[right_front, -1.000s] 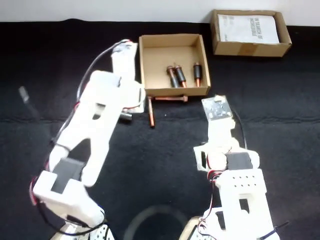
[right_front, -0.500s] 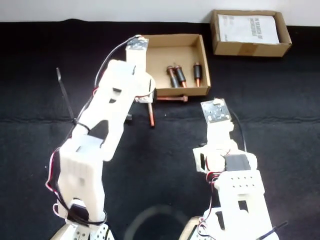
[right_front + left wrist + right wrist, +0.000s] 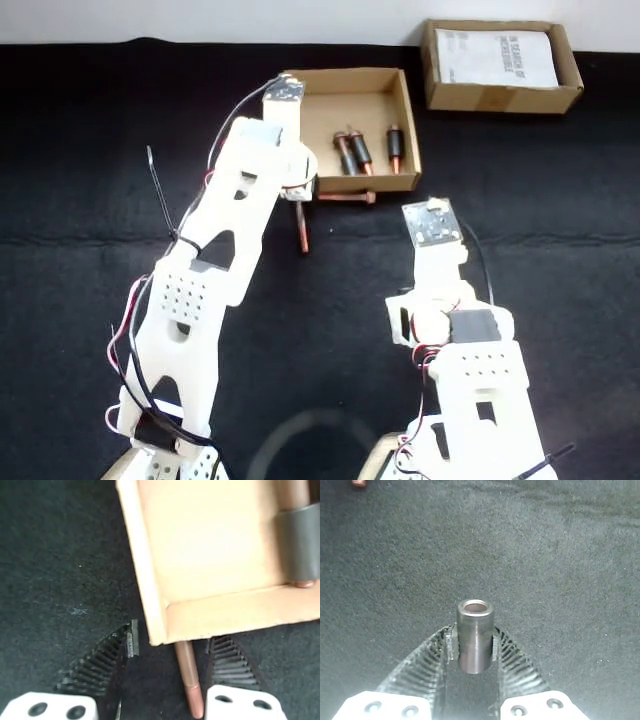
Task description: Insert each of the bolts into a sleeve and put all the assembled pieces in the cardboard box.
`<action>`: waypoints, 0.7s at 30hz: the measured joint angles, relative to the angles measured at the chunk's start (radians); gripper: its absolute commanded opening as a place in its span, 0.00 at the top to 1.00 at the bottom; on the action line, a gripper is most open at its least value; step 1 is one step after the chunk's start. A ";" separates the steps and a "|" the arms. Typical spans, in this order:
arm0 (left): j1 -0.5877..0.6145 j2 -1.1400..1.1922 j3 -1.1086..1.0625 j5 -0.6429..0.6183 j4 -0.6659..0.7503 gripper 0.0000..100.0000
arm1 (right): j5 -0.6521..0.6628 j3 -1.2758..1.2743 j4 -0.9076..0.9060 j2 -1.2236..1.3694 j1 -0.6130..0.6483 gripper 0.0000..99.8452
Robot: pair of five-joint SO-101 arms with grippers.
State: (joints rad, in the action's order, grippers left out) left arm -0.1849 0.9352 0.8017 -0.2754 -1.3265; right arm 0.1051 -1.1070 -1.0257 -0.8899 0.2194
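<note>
Left gripper (image 3: pixel 172 650) spread wide astride a bolt (image 3: pixel 188 675) lying nearer one finger, cardboard box (image 3: pixel 142 575) corner at its tips. Best to centre, then close clear of the wall. Right gripper (image 3: pixel 474 647) clamps a sleeve (image 3: pixel 475 625).

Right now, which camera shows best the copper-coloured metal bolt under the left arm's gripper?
Left wrist view: the copper-coloured metal bolt lies close up inside the open left gripper. High view: its near half, small, beside the arm. Right wrist view: one copper tip, perhaps its.
</note>
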 measured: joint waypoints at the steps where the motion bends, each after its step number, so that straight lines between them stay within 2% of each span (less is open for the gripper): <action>1: 0.000 0.017 0.020 0.000 -0.015 0.78 | -0.002 0.000 0.000 0.000 0.000 0.99; 10: -0.006 0.114 0.169 -0.002 -0.167 0.79 | -0.003 0.000 0.000 0.000 0.000 0.99; 14: -0.006 0.140 0.209 -0.002 -0.180 0.97 | -0.003 0.000 0.000 0.000 0.000 0.99; 21: -0.021 0.150 0.279 -0.003 -0.210 0.99 | -0.003 0.000 0.000 0.000 -0.011 0.99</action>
State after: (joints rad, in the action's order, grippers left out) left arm -0.2064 1.0856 1.0810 -0.2785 -1.5367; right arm 0.1020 -1.1070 -1.0257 -0.8899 0.2087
